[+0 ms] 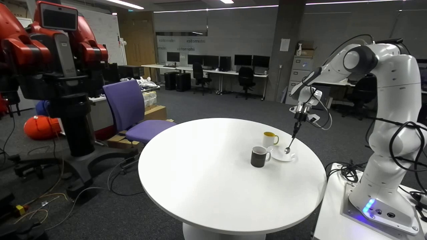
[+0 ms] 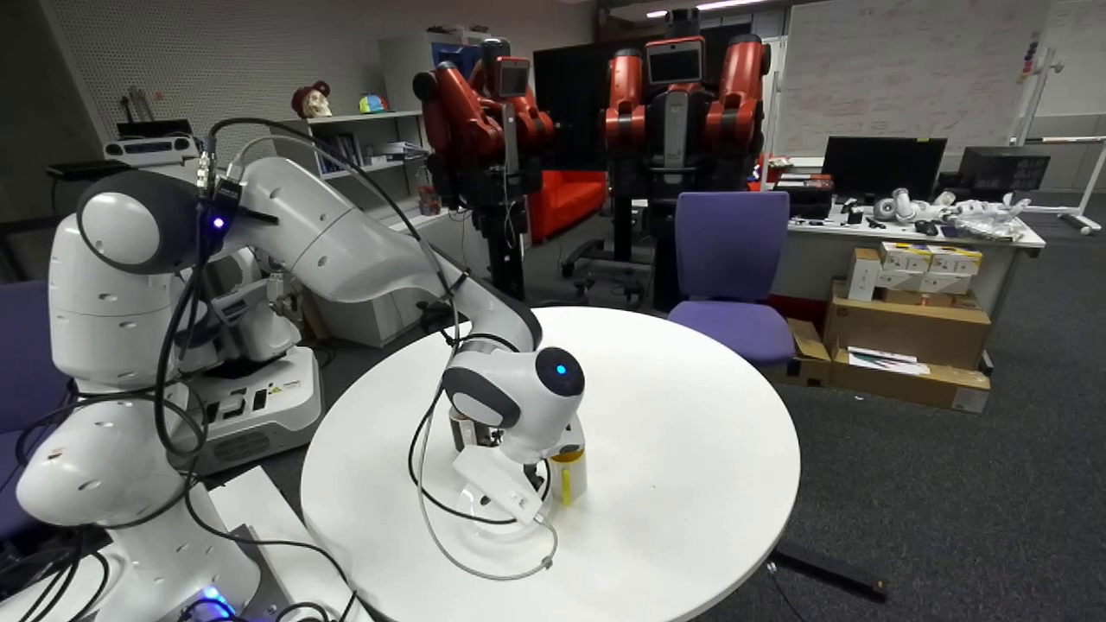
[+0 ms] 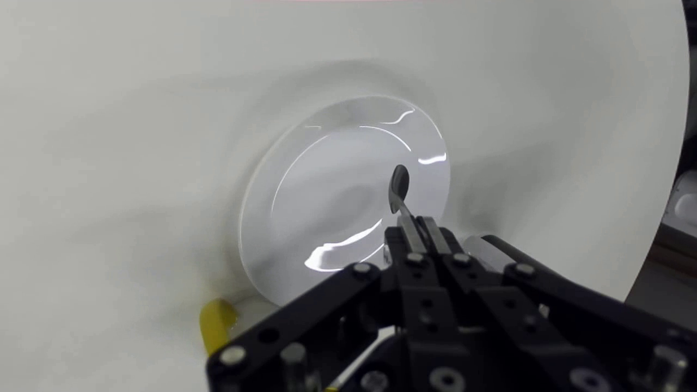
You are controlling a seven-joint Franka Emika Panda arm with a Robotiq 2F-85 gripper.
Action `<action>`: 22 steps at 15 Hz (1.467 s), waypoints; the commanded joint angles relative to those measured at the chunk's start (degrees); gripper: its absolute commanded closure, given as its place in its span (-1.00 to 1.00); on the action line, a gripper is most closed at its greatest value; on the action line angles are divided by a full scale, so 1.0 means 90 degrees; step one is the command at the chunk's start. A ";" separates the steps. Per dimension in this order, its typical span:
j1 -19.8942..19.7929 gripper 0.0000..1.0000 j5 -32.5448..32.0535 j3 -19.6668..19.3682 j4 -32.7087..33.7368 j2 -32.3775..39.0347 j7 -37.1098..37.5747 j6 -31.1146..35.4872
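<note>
On a round table [image 1: 203, 180], rim near on one side, wide surface opposite: black gripper [image 3: 417, 220] above plate [image 3: 326, 177]; beside plate, yellow-lined mug [image 1: 268, 141] and dark mug [image 1: 258, 159]; clamped in the jaws, spoon [image 3: 399, 184], slanting downward over plate.

The spoon [image 3: 401, 182] is smooth, shiny metal; the plate [image 3: 321, 190], glossy ceramic; the claw [image 3: 416, 222], matt with metal screws; the surface [image 1: 200, 173], smooth; the chair [image 1: 125, 103], cloth. The dark mug [image 1: 258, 159], seen small, is probably ceramic.
</note>
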 commanded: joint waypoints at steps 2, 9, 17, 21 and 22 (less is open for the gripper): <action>-0.0324 0.99 0.0741 0.0188 0.0521 0.0415 -0.0029 -0.0140; -0.0417 0.99 0.1022 0.0413 0.1301 0.1012 -0.0116 -0.0530; -0.0749 0.99 0.0963 0.0533 0.1844 0.1582 -0.0136 -0.1705; -0.0930 0.99 0.0904 0.0512 0.1882 0.1733 -0.0089 -0.1894; -0.0968 0.99 0.0890 0.0512 0.1876 0.1770 -0.0079 -0.1900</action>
